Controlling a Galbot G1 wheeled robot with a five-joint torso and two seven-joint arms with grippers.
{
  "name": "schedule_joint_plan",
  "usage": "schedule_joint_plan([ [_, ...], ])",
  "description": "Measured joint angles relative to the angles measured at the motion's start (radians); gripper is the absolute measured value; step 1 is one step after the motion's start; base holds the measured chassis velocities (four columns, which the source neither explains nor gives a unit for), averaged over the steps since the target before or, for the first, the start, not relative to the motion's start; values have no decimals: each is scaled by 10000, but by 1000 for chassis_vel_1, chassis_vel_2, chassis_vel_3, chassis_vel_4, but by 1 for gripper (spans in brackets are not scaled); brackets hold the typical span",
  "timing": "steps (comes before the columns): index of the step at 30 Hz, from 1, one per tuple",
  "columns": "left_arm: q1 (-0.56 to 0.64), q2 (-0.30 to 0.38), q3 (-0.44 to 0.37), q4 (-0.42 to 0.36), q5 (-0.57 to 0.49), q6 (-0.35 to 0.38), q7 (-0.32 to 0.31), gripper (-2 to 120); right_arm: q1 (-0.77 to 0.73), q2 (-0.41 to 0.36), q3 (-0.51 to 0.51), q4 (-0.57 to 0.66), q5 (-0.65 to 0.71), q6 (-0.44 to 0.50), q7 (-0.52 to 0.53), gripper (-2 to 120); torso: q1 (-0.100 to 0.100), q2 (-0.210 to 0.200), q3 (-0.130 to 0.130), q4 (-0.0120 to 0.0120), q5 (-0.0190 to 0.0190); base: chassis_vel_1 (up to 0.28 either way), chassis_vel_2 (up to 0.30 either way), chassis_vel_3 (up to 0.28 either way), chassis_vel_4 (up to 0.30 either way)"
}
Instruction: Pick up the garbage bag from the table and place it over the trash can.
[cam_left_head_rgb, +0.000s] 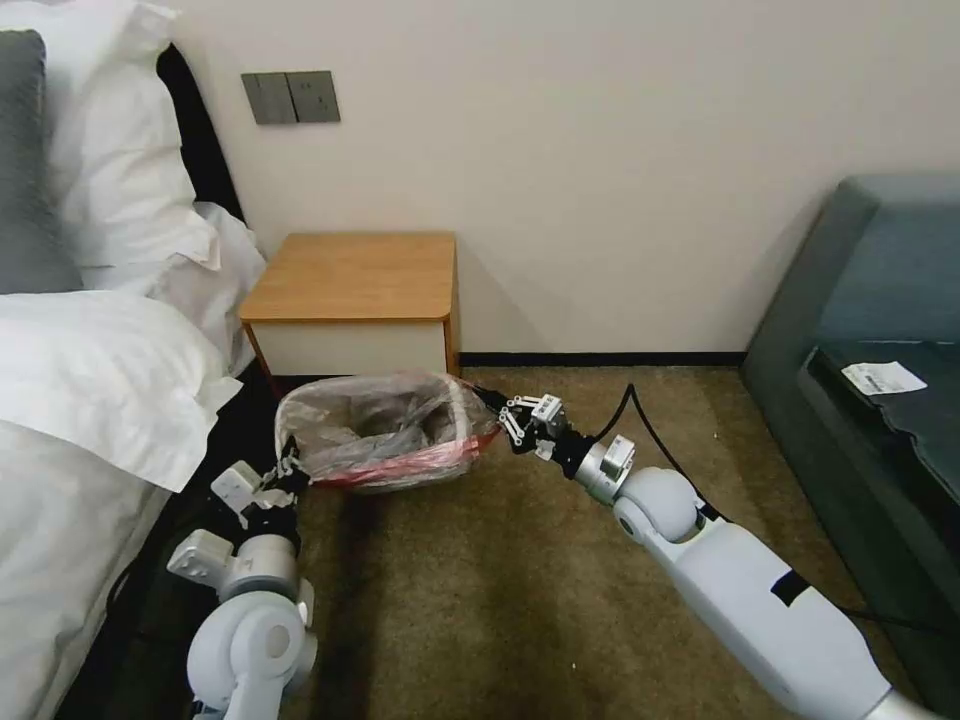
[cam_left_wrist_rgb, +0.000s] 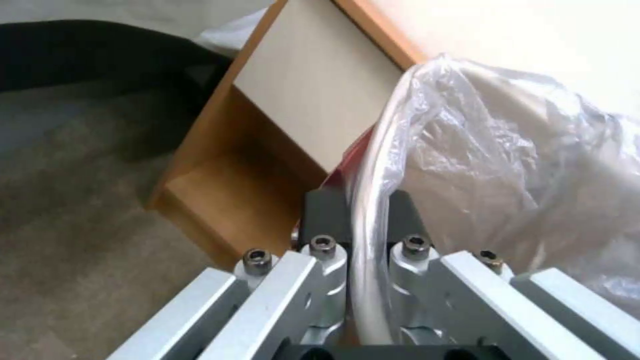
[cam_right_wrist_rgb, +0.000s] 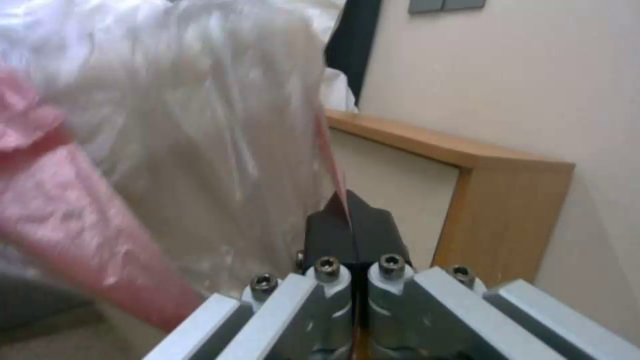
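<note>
— Where was the garbage bag (cam_left_head_rgb: 385, 425) at that moment?

— Draped over the trash can (cam_left_head_rgb: 452, 405), which I held up off the carpet (cam_left_head_rgb: 480, 590) just in front of the counter (cam_left_head_rgb: 350, 275). The clear plastic ballooned up around the opening and sagged into the middle, and its red edge band (cam_left_head_rgb: 400, 468) ran along the side nearest me, low on the outside of the can.

— And your left gripper?

— My left gripper (cam_left_head_rgb: 287, 470) sat at the can's near-left corner, beside the bed (cam_left_head_rgb: 90, 400). From my left wrist I saw my dark pads (cam_left_wrist_rgb: 325, 212) on either side of the can's rolled rim (cam_left_wrist_rgb: 373, 200), with the bag's film over it. The jaws were closed down onto that rim and plastic, with only the rim's thickness between them.

— The right one?

— My right gripper (cam_left_head_rgb: 500, 408) reached in from the other side and met the can's right edge, near the counter's front corner. From my right wrist, my pads (cam_right_wrist_rgb: 333, 235) were pressed together with no gap, and a thin strip of the bag's red edge (cam_right_wrist_rgb: 337, 175) came up out of the seam between them. So those jaws were pinched tight on the bag.

— Anything on the counter?

— I saw its orange-brown top, the white drawer front (cam_left_head_rgb: 350, 347) below it and, from my left wrist, the open lower shelf (cam_left_wrist_rgb: 233, 200). The can was lower than the counter's top.

— What else was around?

— Wall switches (cam_left_head_rgb: 290, 97) above the counter, and a dark sofa (cam_left_head_rgb: 870, 330) off to my right with a slip of paper (cam_left_head_rgb: 883, 377) lying on it.
</note>
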Motion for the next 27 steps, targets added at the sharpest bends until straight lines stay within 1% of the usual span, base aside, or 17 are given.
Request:
schedule_joint_plan([
  [5,9,-189,69,-331,-430,-27,-36,3,-54,61,-41,-175,-134,28,3,0,0,0,-1,0,-1,0,0,0,0],
  [12,181,-341,323,-624,-735,-20,-91,3,67,203,-157,-490,-248,72,81,0,0,0,0,0,0,0,0,0,0],
  [15,321,-344,436,-757,-754,27,-93,3,130,246,-158,-616,-273,86,112,0,0,0,0,0,-1,0,0,0,0],
  [20,705,-314,683,-1360,-1001,220,-129,3,291,358,-107,-1175,-430,203,147,0,0,0,0,0,0,0,0,0,0],
  [27,679,-312,717,-1617,-1218,319,-164,3,302,473,-48,-1552,-536,312,190,0,0,0,-1,0,-1,0,0,0,0],
])
